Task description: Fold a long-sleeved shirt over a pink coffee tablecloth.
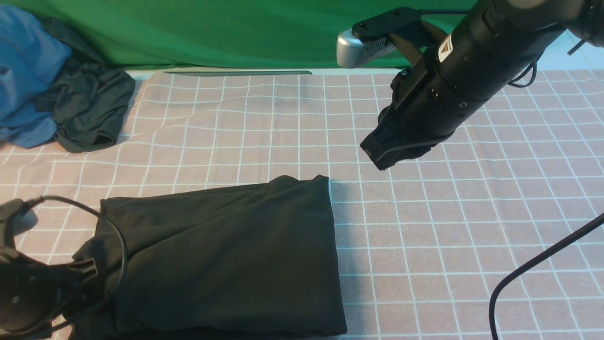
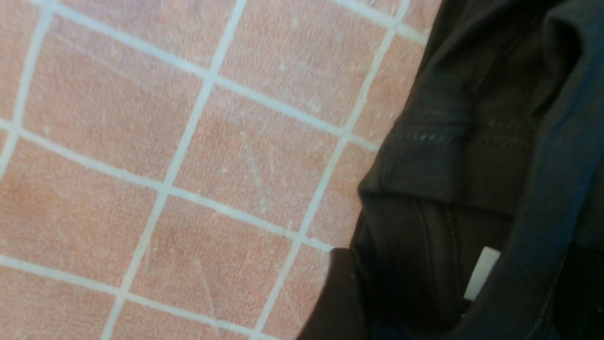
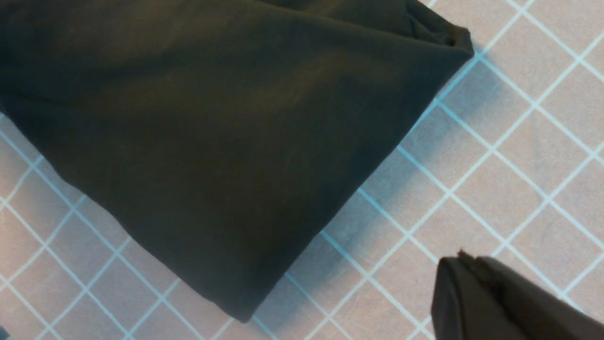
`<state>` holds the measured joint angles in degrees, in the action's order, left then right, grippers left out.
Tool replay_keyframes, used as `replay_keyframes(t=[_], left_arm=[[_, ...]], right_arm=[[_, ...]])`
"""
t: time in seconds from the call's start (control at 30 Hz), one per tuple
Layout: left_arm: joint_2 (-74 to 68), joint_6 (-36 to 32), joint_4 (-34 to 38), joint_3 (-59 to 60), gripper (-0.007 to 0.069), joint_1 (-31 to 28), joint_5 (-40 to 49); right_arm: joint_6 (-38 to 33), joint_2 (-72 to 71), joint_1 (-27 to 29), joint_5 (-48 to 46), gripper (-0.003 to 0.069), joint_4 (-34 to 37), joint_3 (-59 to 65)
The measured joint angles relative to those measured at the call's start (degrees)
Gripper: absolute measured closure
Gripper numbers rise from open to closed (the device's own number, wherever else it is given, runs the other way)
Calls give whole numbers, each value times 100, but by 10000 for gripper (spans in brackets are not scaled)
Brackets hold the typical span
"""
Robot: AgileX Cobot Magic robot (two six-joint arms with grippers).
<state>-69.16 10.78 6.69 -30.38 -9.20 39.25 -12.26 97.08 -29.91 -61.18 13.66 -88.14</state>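
Observation:
The long-sleeved shirt (image 1: 222, 255) lies folded into a black rectangle at the near left of the pink coffee tablecloth (image 1: 448, 226). My left gripper (image 1: 80, 276) sits low at the shirt's left edge. In the left wrist view it is open (image 2: 465, 302), one dark finger (image 2: 337, 297) on the cloth side, with the collar and white neck label (image 2: 480, 273) between the jaws. My right gripper (image 1: 377, 158) hangs above the cloth beyond the shirt's far right corner, shut and empty (image 3: 460, 259). The right wrist view shows the shirt (image 3: 212, 118) and the grid cloth (image 3: 519, 141).
A blue garment (image 1: 23, 71) and a smaller dark garment (image 1: 89, 108) are heaped at the far left. A green cloth (image 1: 212, 33) hangs along the back. A black cable (image 1: 528, 269) crosses the near right, and a cable loop (image 1: 120, 245) lies over the shirt's left edge.

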Motion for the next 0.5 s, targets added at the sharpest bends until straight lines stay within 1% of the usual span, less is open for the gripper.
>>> replay_keyframes(t=[0.07, 0.13, 0.2, 0.27, 0.3, 0.33, 0.37, 0.4, 0.5], left_arm=[[-120, -80, 26, 0, 116, 0, -46], [-242, -121, 45, 0, 186, 0, -75], [-379, -139, 99, 0, 295, 0, -53], [-454, -145, 97, -80, 432, 0, 134], [-454, -159, 77, -94, 461, 0, 199], [-460, -169, -45, -225, 538, 0, 412], [-441, -157, -186, -338, 564, 0, 566], [-433, -128, -308, -431, 573, 0, 655], [-349, 4, -669, -721, 576, 0, 1007]], right_arm=[[-5, 0, 0, 0, 620, 5, 0], [-5, 0, 0, 3, 620, 5, 0], [-5, 0, 0, 3, 620, 5, 0], [-26, 0, 0, 3, 620, 11, 0], [-26, 0, 0, 3, 620, 11, 0], [-65, 0, 0, 3, 620, 11, 0], [-96, 0, 0, 3, 620, 11, 0], [-115, 0, 0, 3, 620, 11, 0], [-135, 0, 0, 3, 620, 11, 0]])
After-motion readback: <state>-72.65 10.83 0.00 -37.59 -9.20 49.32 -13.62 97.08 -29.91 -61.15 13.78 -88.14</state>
